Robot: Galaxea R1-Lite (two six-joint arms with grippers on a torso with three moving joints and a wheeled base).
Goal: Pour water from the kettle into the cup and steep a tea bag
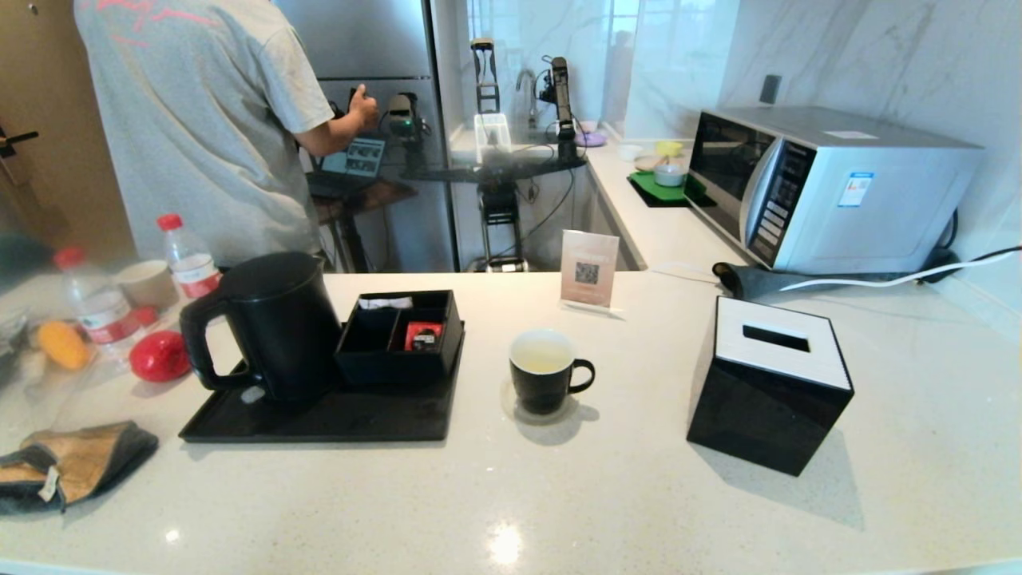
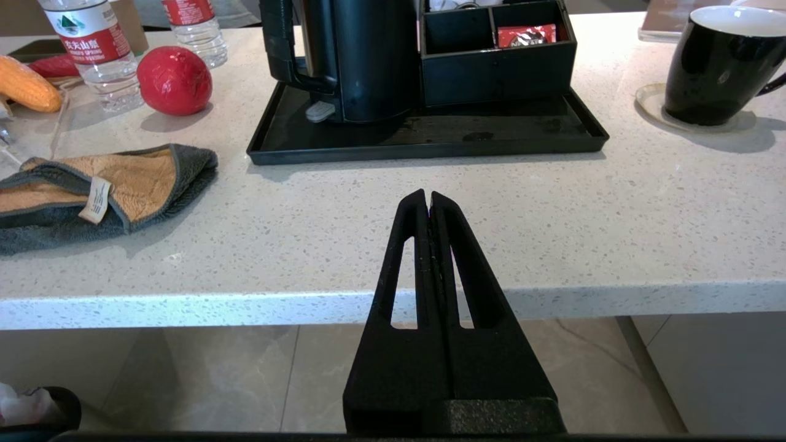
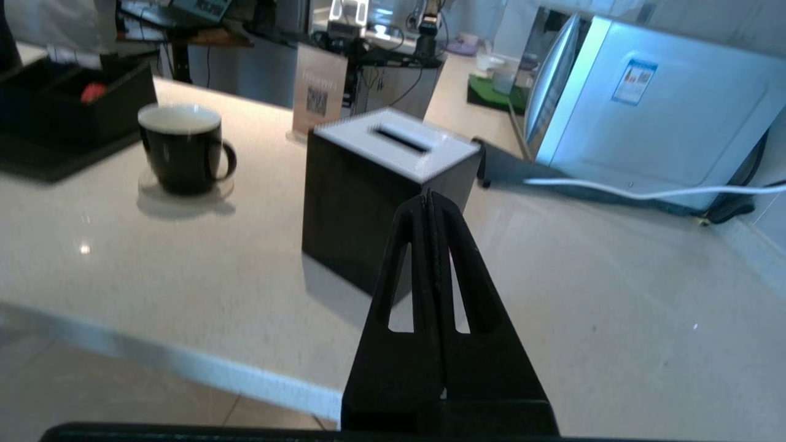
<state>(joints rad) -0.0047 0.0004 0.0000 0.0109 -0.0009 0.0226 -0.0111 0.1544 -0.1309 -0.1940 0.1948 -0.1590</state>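
The black kettle stands upright on the left part of a black tray, its lid closed and its loop handle turned toward the left side of the counter. Just beside it on the same tray sits a black organizer box with compartments — one of them holds a red packet. The cup stands on the white counter to the right of the tray, apart from it, on a small coaster; its handle points right, and a pale liquid is visible against its white inside. I cannot make out the tea bag in the cup or anywhere else.

The left gripper is closed and holds nothing; it hangs before the near edge of the counter, in front of the tray. The right gripper is also closed and empty — it is over the near edge of the counter and points at a black tissue box with a white top, well to the right of the cup.

At the far left of the counter lie a folded cloth, a red ball and two water bottles. A microwave stands at the back right.
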